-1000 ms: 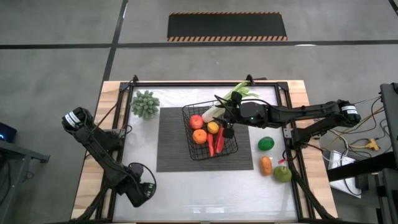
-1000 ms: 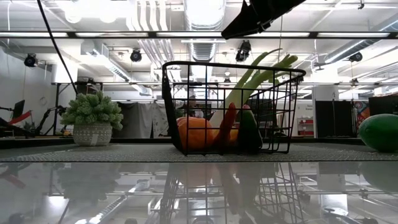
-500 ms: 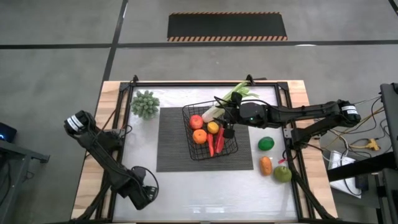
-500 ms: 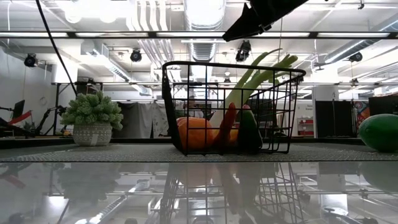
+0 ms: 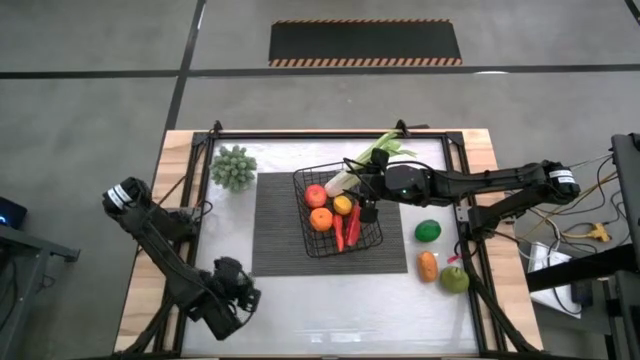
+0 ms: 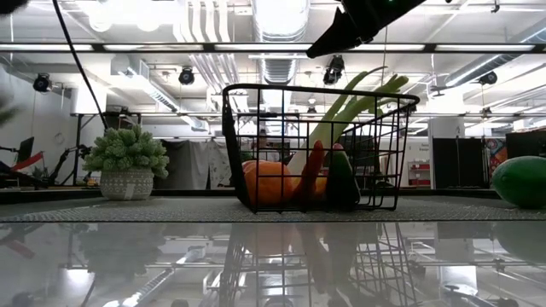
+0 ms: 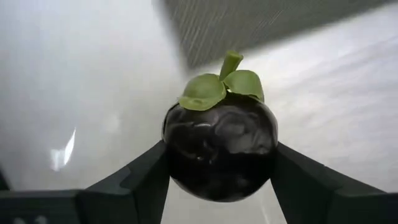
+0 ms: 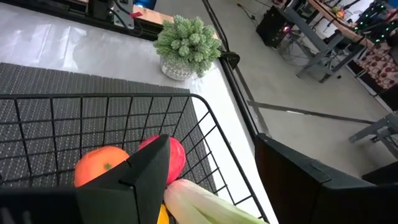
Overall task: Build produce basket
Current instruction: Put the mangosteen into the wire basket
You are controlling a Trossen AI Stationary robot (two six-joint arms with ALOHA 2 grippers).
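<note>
The black wire basket stands on the dark ribbed mat. It holds a red round piece, an orange one, a yellow one and a red chili. The leek leans out over the basket's far rim. My right gripper hangs open and empty over the basket's right side, and its wrist view looks into the basket. My left gripper, near the table's front left, is shut on the dark piece, which has green leaves on top. My left gripper pinches the dark round piece between its two fingers, one on each of its opposite sides. Its green leaf cap points away from the wrist. The piece is clear of the table.
A green round piece, an orange piece and a green fruit lie on the white table right of the mat. A small potted plant stands at the far left. A raised frame runs round the table.
My left gripper has shifted a little toward the table's right and turned that way, and has shut on the dark piece. My right gripper has kept still over the basket.
</note>
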